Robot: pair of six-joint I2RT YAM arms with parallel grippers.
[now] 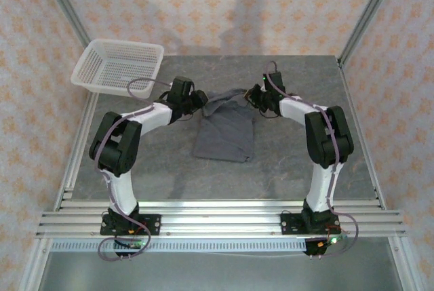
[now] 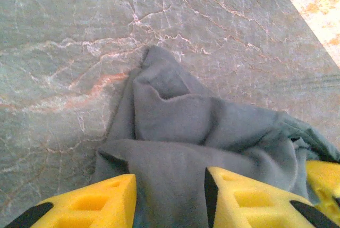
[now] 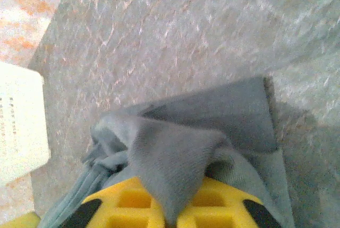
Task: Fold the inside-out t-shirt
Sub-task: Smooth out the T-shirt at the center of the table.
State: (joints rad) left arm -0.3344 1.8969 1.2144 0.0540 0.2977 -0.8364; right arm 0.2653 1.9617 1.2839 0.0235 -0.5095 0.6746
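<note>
"Where's the t-shirt (image 1: 224, 135)?"

"Mid-surface (image 1: 285, 162), bunched between the arms."

"And the right end effector (image 3: 172, 207)?"

"Nearly closed, pinching a fold."

"The left end effector (image 2: 170, 199)?"

"Fingers apart, with cloth seemingly loose between them. The view's poor."

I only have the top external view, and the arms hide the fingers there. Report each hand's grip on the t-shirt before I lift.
Observer: Right wrist view: the right hand is closed on a fold of the t-shirt, with cloth pinched between its yellow fingers.
Operator: Now the left one.
Observer: Left wrist view: the left hand has its fingers apart, and grey fabric lies in the gap, not visibly pinched.
</note>
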